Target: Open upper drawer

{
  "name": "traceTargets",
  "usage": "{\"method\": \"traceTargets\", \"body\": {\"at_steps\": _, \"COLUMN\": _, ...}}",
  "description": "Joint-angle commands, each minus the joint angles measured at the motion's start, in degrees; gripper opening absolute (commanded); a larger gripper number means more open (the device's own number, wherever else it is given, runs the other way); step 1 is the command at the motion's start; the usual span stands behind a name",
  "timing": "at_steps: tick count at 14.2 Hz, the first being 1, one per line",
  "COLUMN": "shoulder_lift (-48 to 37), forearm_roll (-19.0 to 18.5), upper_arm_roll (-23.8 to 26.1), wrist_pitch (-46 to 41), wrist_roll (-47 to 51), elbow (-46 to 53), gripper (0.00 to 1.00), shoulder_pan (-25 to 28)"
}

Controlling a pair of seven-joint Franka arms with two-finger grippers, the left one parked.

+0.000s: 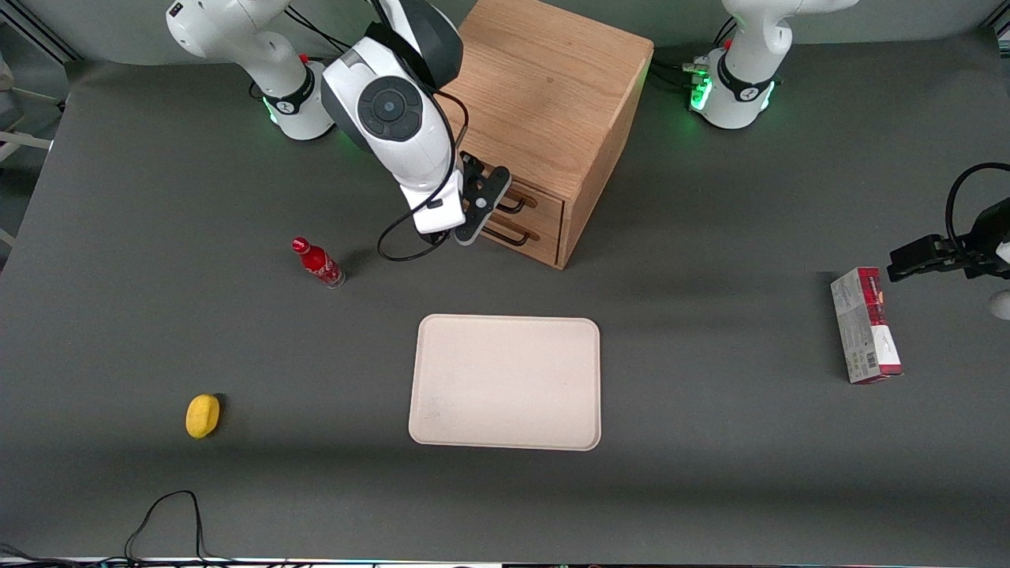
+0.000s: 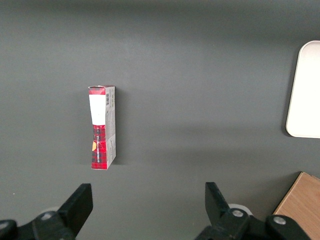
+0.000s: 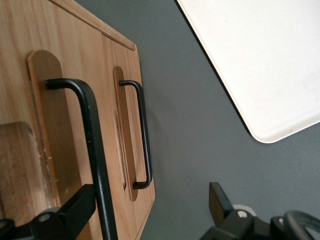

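Two drawers: both sit shut in the wooden cabinet (image 1: 552, 102), which stands at the edge of the table farthest from the front camera, each with a thin dark bar handle.
Upper drawer (image 1: 544, 203): the higher of the pair, flush with the cabinet face; no gap shows along its edge, so by my reading the opening itself has not begun.
Upper handle (image 3: 95, 150): in the right wrist view the bar runs between the spread fingers, one dark finger (image 3: 75, 205) close against it and the other well apart over the table.
Gripper (image 1: 483, 207): right arm's, in front of the drawer faces above handle height, jaws wide and holding nothing (the approach looks nearly finished).
Done so far: reaching toward the handle, apparently.
Left to do: go down and close on the upper bar, then pull the drawer out toward the front camera.
Lower drawer (image 1: 530, 237): one, just below, untouched.
Tray (image 1: 505, 383): one, pale, nearer the front camera than the cabinet.
Bottle (image 1: 318, 263): one, red, near the gripper.
Yellow object (image 1: 203, 416): one, toward the working arm's end.
Carton (image 1: 865, 325): one, red and white, toward the parked arm's end.
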Motion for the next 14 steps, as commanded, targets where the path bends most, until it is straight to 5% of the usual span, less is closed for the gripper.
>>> {"method": "traceTargets", "body": {"at_steps": 1, "shoulder_lift": -0.16, "forearm_roll": 0.74, "upper_arm_roll": -0.52, "wrist_pitch": 2.63, "wrist_roll": -3.75, "elbow": -2.38, "gripper": 1.00, "shoulder_pan": 0.29}}
{"method": "traceTargets", "body": {"at_steps": 14, "shoulder_lift": 2.21, "forearm_roll": 0.21, "upper_arm_roll": -0.61, "wrist_pitch": 4.56, "wrist_roll": -5.51, "elbow": -1.07, "gripper": 1.00, "shoulder_pan": -0.41}}
